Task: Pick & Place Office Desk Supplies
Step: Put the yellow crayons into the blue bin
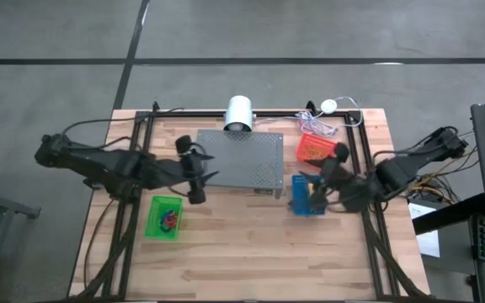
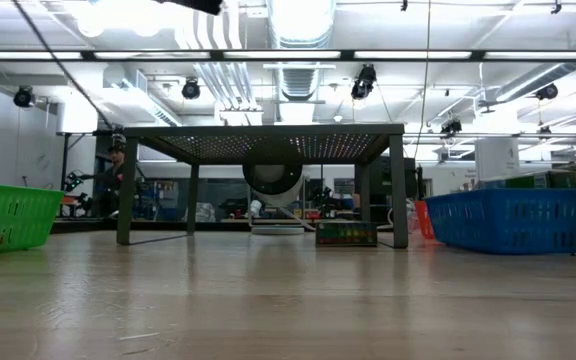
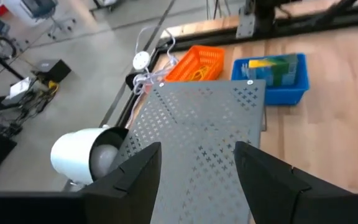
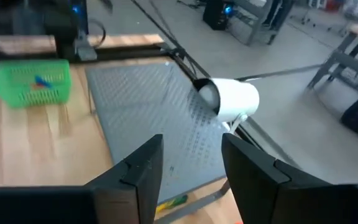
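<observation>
Hands both gape empty: left hand [image 1: 202, 174], right hand [image 1: 327, 181]; the low view shows a crayon box [image 2: 345, 234] under the stand [image 2: 263, 142].

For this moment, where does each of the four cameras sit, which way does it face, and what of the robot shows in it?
High: overhead, looking straight down; both arms show, left gripper and right gripper flanking the grey stand.
Low: at tabletop height, facing level under the stand; the left gripper's tip shows at the top edge.
Left wrist: above the stand, facing the blue basket; own fingers open.
Right wrist: facing the green basket; own fingers open.
Shared: all four show the stand.
</observation>
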Controlling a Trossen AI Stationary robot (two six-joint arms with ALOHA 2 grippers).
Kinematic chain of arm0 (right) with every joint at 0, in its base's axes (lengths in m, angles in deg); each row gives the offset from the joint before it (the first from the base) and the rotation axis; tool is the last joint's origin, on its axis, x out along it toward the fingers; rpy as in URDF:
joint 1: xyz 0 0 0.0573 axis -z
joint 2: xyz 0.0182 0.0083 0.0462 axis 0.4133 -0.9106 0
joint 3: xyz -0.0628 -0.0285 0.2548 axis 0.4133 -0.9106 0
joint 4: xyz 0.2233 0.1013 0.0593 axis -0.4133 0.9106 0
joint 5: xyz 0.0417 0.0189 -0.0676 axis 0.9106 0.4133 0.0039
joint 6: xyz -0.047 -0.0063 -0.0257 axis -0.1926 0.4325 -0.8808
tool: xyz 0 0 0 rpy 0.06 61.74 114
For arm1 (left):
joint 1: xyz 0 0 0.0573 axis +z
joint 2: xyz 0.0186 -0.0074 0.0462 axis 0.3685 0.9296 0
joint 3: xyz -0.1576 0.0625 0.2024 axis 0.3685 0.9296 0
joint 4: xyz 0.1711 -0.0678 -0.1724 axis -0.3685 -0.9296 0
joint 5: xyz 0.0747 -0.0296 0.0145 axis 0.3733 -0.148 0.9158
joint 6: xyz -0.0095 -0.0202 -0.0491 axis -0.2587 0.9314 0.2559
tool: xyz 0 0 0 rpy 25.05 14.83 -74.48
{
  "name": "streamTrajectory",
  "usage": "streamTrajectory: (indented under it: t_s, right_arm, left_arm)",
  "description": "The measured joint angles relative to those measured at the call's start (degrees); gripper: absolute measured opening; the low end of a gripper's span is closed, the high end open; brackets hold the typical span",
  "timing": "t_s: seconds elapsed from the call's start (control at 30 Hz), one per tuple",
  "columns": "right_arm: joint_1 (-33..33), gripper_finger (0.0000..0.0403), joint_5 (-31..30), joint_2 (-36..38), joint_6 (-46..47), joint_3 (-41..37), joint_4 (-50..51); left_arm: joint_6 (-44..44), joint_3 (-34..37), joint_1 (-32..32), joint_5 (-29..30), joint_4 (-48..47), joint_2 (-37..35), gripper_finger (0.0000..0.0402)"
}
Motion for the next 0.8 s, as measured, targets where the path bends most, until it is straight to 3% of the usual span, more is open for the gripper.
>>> streamTrajectory:
  t_s: [0.17, 0.4, 0.5, 0.8]
  right_arm:
    - [-1.09, 0.0152, -0.22, -1.83, -5.75, -6.89, -9.95]
    - [-5.79, 0.0144, -0.11, -5.72, -16.4, -14.84, -35.39]
    - [-7.9, 0.0144, -0.94, -8.24, -19.58, -15.38, -38.82]
    - [-11.6, 0.0147, -15.5, -16.66, -14.53, -7.78, -38.81]
  left_arm:
    - [-5.26, 9.07, -0.43, -0.12, 8.51, -9.09, 0.0209]
    - [-8.99, 17.64, -0.54, -3.8, 12.31, -19.34, 0.0209]
    - [-9.03, 19.82, -0.54, -3.89, 13.27, -22.24, 0.0209]
    - [-9.03, 20.78, -0.52, -3.61, 13.03, -26.49, 0.0209]
